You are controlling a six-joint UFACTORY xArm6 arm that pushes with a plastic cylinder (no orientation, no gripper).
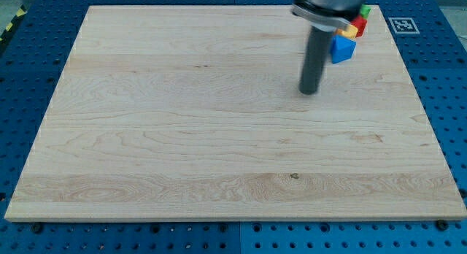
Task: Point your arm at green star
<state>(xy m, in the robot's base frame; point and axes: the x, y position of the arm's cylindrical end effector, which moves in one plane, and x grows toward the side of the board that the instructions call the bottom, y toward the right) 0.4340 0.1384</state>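
A pale wooden board [219,137] lies on a blue perforated table [29,64], filling most of the view; a dark rod comes down from the view's top, right of centre, and my tip [310,92] rests on bare wood in the upper right part of the board; there is no pincer on this arm, only the rod, so nothing is spread, pressed together or pinching.

A small cluster of blocks sits at the board's upper right corner, just to the right of the rod and partly hidden behind the arm's collar; a blue block [342,49] is nearest my tip, up and to its right; above it show a yellow block [349,32] and a red block [357,25], pressed close together; shapes are too hidden to name.

The green star [365,11] shows only as a small bright green sliver at the far top edge of the cluster, beyond the red block; its star outline cannot be made out.

The risk, as I judge it: the blue, yellow and red blocks stand between my tip and the green one, so a straight move up and right would likely shove them, and perhaps push the green star off the nearby board edge; a path around the cluster seems safer.
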